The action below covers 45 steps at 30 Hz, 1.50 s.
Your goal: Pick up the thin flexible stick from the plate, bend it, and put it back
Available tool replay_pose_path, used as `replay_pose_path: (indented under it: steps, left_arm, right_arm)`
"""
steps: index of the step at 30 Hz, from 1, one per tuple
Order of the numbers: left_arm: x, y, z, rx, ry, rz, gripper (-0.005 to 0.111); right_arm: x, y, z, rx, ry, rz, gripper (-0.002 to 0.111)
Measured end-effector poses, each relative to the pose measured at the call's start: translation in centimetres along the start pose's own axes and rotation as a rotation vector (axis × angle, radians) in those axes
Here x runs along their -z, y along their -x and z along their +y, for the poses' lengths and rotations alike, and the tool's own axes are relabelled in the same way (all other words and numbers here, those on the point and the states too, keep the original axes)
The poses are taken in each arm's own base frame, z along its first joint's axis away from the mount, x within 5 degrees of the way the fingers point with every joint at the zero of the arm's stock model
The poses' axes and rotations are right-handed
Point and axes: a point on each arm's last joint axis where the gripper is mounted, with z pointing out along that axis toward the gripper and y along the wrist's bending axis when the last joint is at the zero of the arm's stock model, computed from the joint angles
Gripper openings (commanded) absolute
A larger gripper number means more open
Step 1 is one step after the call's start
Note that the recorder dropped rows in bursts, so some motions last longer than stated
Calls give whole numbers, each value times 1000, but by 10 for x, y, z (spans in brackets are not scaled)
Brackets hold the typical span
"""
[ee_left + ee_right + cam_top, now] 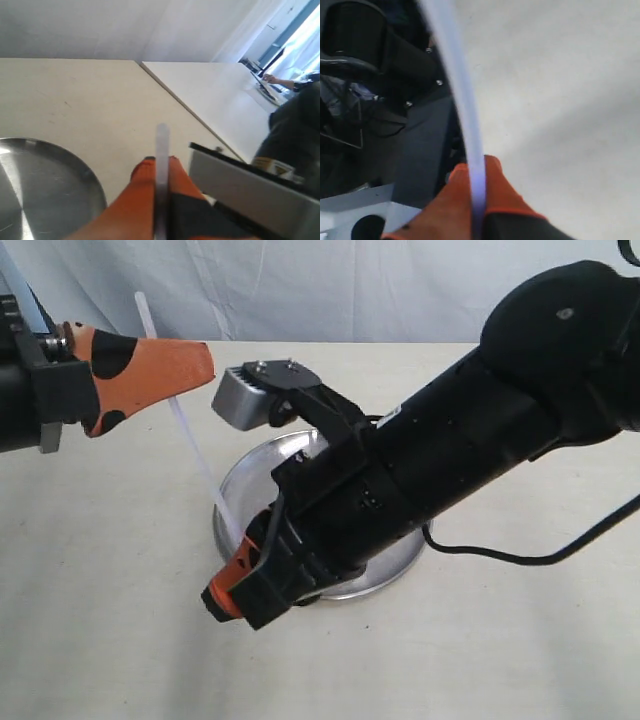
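The thin flexible stick (190, 445) hangs slanted above the plate (243, 478), held at both ends. My left gripper (190, 365), with orange fingers, is shut on its upper part; a short end sticks out above the fingers. My right gripper (232, 575) is shut on its lower end, over the plate's near-left rim. In the left wrist view the stick (161, 140) runs between the shut fingers of the left gripper (157, 162), with the plate (50, 175) below. In the right wrist view the stick (460, 90) curves gently away from the right gripper (475, 167).
The right arm (450, 450) lies across most of the plate, its grey wrist camera (243, 397) close beside the left fingers. A black cable (520, 558) hangs in front of the beige table at the right. A white curtain hangs behind.
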Motion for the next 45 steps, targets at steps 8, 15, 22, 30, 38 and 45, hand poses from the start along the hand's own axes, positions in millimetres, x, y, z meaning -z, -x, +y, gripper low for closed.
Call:
replay_pose_path:
  steps: [8,15,22,30,38,45]
  left_arm:
    - [-11,-2,11,15,47,33,0]
    - [-16,-5,13,33,35,59,0]
    - [-17,-4,9,77,-25,53,0]
    - [-15,-2,-6,141,-191,46,0]
    - [-14,-6,-10,112,-251,85,0]
    - [-16,-10,-7,62,-220,128,0]
  right_arm:
    - [31,1,37,76,81,-76,-1]
    - [38,1,39,104,37,-89,-1]
    - [40,-7,21,90,-169,-7,-1]
    - [39,-9,3,56,-323,34,-1]
    - [19,3,-24,0,-394,-58,-1]
    - [18,11,-31,7,-450,-138,-1]
